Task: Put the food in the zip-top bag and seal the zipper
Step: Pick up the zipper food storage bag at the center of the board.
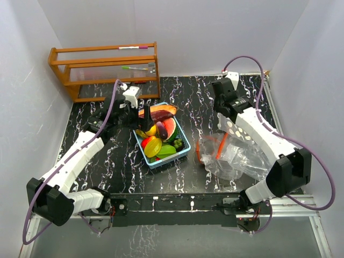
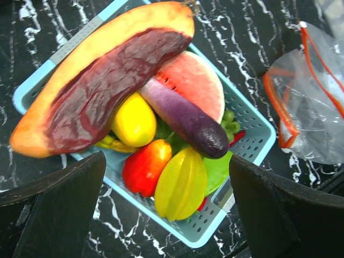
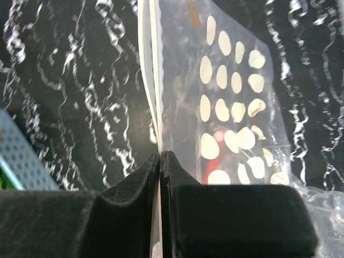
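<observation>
Locating the food (image 1: 160,137): all of it is heaped in the light-blue basket (image 1: 183,152), none in the zip-top bag (image 1: 236,156). Wrist views? (A)

Left wrist view gives detail the top view lacks. A long orange-and-maroon piece (image 2: 102,80) lies across the heap. Watermelon slice (image 2: 196,80) and purple aubergine (image 2: 185,118) are beside it and partly under it. Yellow mango (image 2: 134,121), a red piece (image 2: 142,166) and a ribbed yellow-green piece (image 2: 180,183) sit lower in the basket (image 2: 252,118). Left gripper (image 2: 166,161) hangs over the basket, jaws spread wide, holding nothing. (B)

Top view agrees on the left gripper (image 1: 141,117). The bag lies crumpled on the black marbled table (image 1: 177,177), just right of the basket, not touching it. Right gripper (image 1: 223,128)? (A)

Its own camera settles that. Right gripper (image 3: 161,156) is pinched fully together on the bag's (image 3: 215,80) white top edge, with the film running up from between the pads. Only a sliver of basket (image 3: 21,161) shows at the left of that view. In the top view the fingertips are too small to make out. (B)

Unclear items? (A)

Bag mouth open or sealed: cannot tell. Small green pieces deep in the basket are mostly covered. The left wrist view crops the bag (image 2: 317,107) at its right edge. Wooden rack (image 1: 107,70) stands behind the basket, contents too small to read. (B)
</observation>
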Controlling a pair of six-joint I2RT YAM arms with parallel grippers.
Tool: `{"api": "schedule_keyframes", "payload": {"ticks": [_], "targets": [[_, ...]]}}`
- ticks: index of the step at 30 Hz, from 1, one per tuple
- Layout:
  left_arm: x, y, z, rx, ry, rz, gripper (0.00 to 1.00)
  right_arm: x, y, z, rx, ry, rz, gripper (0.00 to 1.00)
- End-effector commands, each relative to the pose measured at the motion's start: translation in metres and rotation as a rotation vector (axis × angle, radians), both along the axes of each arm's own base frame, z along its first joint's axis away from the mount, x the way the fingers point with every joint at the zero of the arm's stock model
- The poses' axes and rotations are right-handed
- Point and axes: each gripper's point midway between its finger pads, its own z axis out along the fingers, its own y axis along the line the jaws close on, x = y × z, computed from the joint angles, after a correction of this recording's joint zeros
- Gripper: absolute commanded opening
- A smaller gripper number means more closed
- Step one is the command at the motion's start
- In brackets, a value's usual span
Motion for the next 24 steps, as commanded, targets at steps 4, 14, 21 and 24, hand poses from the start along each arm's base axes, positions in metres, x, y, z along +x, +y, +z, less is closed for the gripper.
{"api": "schedule_keyframes", "payload": {"ticks": [4,14,21,24], "targets": [[-0.004,-0.046,0.023,-0.252,0.040,-0.109,0.97,-0.011,0.055,0.062,0.271,-0.164,0.280,0.08],[-0.013,-0.095,0.082,-0.722,0.031,-0.243,0.95,-0.054,0.081,0.085,0.419,-0.275,0.490,0.08],[0.011,-0.101,0.091,-0.803,0.027,-0.167,0.83,-0.071,0.095,0.079,0.506,-0.278,0.542,0.08],[0.020,-0.107,0.089,-0.834,0.042,-0.151,0.75,-0.074,0.100,0.079,0.529,-0.281,0.549,0.08]]}}
